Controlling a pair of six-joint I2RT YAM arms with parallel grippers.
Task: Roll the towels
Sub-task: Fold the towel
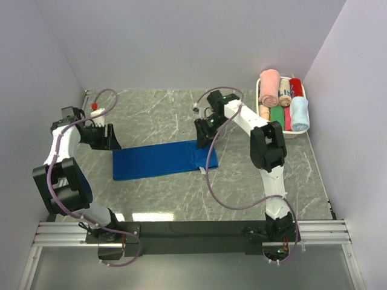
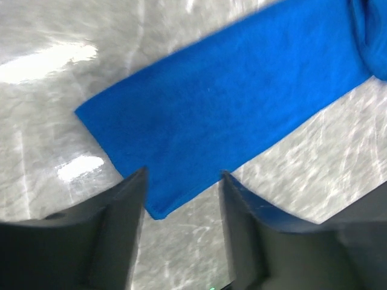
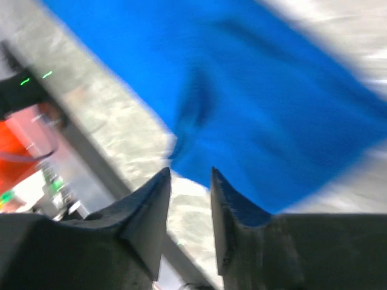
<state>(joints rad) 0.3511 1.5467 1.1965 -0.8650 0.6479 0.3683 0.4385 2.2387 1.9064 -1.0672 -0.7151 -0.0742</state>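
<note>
- You are working on the royal blue towel [image 1: 162, 159], which is lying flat on the table [image 1: 151, 112] between both grippers.
- Its long axis is running left to right, with the right end tilting slightly away from the bases.
- Your left gripper [image 2: 183, 175] is hovering over a left corner, jaws apart and empty.
- Your right gripper [image 3: 190, 172] is showing a narrow gap over the rumpled right end, gripping nothing.
- You should be smoothing that rumple, then rolling squarely from one short edge.
</note>
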